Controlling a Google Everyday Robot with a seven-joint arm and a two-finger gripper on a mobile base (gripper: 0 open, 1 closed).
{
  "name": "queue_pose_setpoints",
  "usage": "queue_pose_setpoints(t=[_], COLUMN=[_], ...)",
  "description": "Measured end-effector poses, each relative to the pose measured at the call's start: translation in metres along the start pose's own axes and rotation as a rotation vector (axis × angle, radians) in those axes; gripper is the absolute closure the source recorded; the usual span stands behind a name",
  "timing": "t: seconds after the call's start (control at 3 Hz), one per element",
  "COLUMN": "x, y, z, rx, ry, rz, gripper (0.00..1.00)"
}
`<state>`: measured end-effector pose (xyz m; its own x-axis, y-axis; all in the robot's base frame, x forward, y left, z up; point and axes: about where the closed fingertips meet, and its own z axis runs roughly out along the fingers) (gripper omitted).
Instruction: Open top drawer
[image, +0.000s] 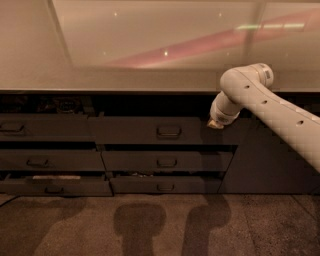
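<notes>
No handle needed, that's my read: the claw (216, 123) is already drawing the top drawer open by the right end of its front, and needs to keep pulling straight toward the near side, level, so the front doesn't jam. Right now the claw hangs by the right end of the top drawer (125, 131), the uppermost front of the right-hand bank, just below the tabletop (100, 80). The handle sits left of the claw, clearly apart. Spread or pressed together? I cannot tell from here.
</notes>
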<state>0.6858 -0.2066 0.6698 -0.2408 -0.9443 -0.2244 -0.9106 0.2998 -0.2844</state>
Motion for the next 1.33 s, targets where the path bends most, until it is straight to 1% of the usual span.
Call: queue_pose_setpoints(t=[0.67,1.0,1.33], x=[0.001,0.012,0.026], y=[0.003,0.01,0.02], z=[-0.002,-0.013,-0.011], rx=[-0.001,0.085,0.119], ry=[0.001,-0.01,-0.013], rz=[-0.005,-0.036,-0.046], gripper=[1.0,1.0,1.0])
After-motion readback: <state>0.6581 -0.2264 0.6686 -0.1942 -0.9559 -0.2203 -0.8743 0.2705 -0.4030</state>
